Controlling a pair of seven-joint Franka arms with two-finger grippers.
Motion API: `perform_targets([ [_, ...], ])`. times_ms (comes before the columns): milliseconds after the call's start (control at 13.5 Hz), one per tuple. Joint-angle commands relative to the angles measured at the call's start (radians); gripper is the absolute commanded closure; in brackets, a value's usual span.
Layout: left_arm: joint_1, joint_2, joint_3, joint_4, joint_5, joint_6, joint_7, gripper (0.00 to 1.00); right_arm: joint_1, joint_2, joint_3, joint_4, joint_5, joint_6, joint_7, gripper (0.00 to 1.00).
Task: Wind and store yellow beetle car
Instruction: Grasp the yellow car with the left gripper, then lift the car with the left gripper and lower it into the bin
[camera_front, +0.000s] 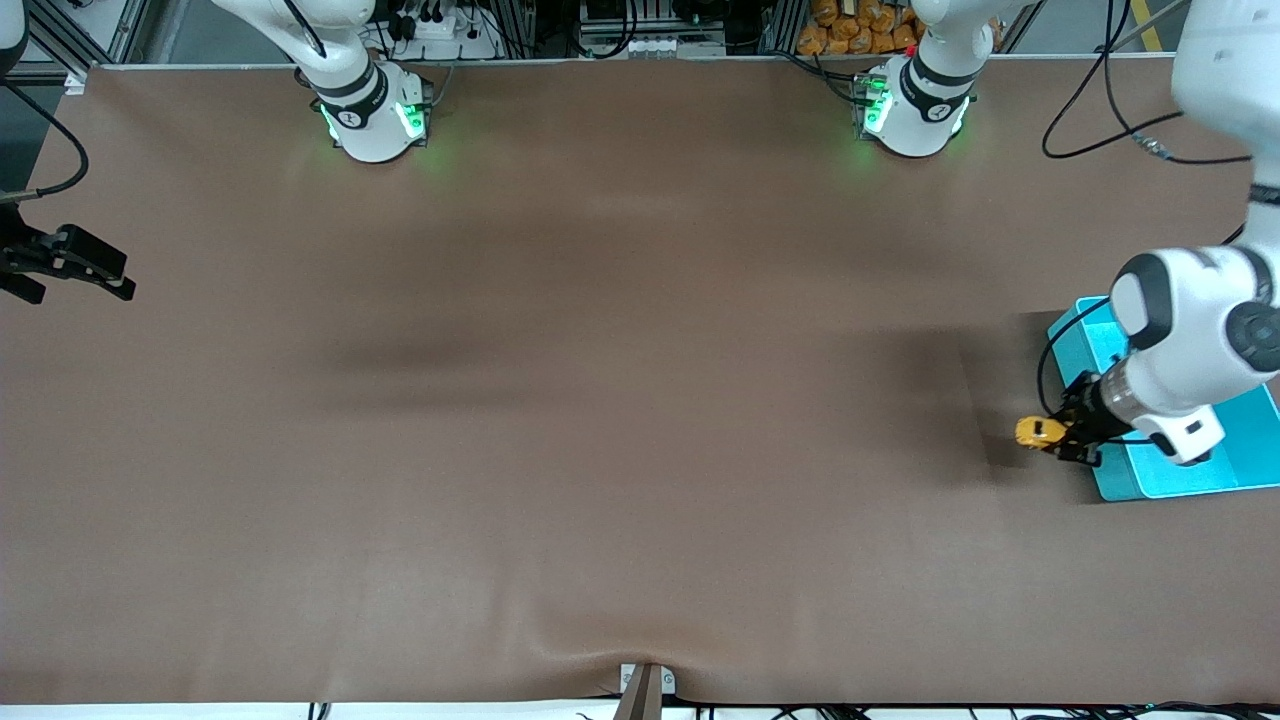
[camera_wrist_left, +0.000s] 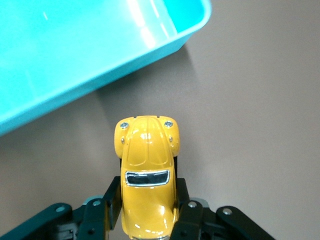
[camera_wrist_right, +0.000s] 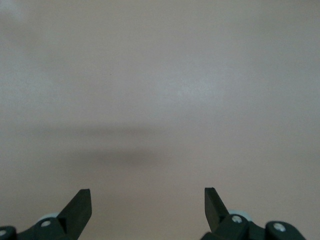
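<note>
Left end effector (camera_wrist_left: 148, 210) gripped the car (camera_wrist_left: 147, 175) by its sides, clear of the surface (camera_front: 600, 400) just beside the bin (camera_wrist_left: 75, 55), forearm slanted down over the bin. Right end effector (camera_wrist_right: 147, 210) waited open at the right arm's end.

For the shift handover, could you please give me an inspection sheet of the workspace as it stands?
Surface: brown table cover, wrinkled at the edge nearest the front camera.
Job's things: yellow beetle car held above the table beside the turquoise bin, at the left arm's end.
Clutter: nothing seen.
Grippers: left claw shut on the car's sides; right claw open over bare table at the right arm's end, waiting.
Cables: black cables hang near the left arm's base.
Surroundings: frames, equipment and orange items along the table edge by the robots' bases.
</note>
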Motion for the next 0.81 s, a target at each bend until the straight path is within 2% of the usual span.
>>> perform_targets([
  [0,0.021,-0.078,0.011,-0.018,0.021,-0.067,0.182,1.00,0.002,0.006,0.000,0.017,0.007,-0.005,0.013,0.00],
  [370,0.168,-0.092,0.010,-0.018,0.021,-0.098,0.656,1.00,0.002,0.006,0.000,0.017,0.007,-0.005,0.013,0.00],
  [741,0.249,-0.062,0.013,-0.018,0.027,-0.096,1.051,1.00,0.002,0.006,0.001,0.020,0.009,-0.014,0.013,0.00],
])
